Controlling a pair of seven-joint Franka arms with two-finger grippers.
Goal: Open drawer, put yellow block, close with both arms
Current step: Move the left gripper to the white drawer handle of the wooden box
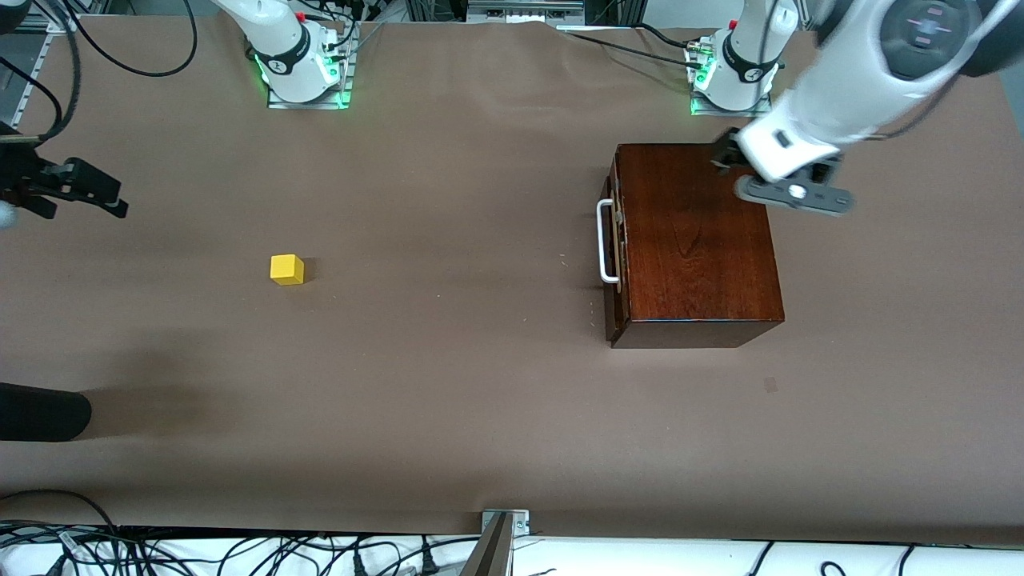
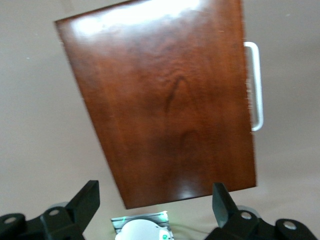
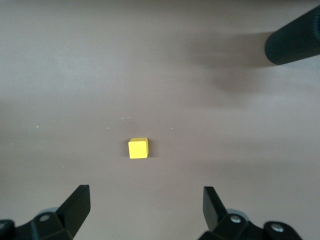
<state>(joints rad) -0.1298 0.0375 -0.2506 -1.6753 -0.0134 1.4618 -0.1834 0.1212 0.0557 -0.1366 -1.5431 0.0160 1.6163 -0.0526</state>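
Front view first — where does the yellow block (image 1: 286,269) sit?

— It rests on the brown table (image 1: 448,400) toward the right arm's end, alone, well apart from the wooden box (image 1: 696,248), which stands toward the left arm's end.

— And the drawer (image 1: 614,248)?

— Closed. Its dark front sits flush with the box, and the white handle (image 1: 606,242) faces the right arm's end of the table.

— Where is the left gripper (image 1: 732,156)?

— It hangs in the air over the box top, at the corner closest to the left arm's base. The left wrist view shows its two black fingers (image 2: 85,202) spread wide with only the glossy wood between them; it holds nothing.

— The right gripper (image 1: 76,188)?

— It is up at the edge of the front view, over the table at the right arm's end. The right wrist view shows its fingers (image 3: 77,205) set wide apart and empty, with the cube on the bare surface below them, untouched.

— Anything else down there?

— A black cylindrical object (image 1: 40,412) pokes in from the edge of the front view, nearer to the front camera than the block, and it also appears in the right wrist view. What it is cannot be told
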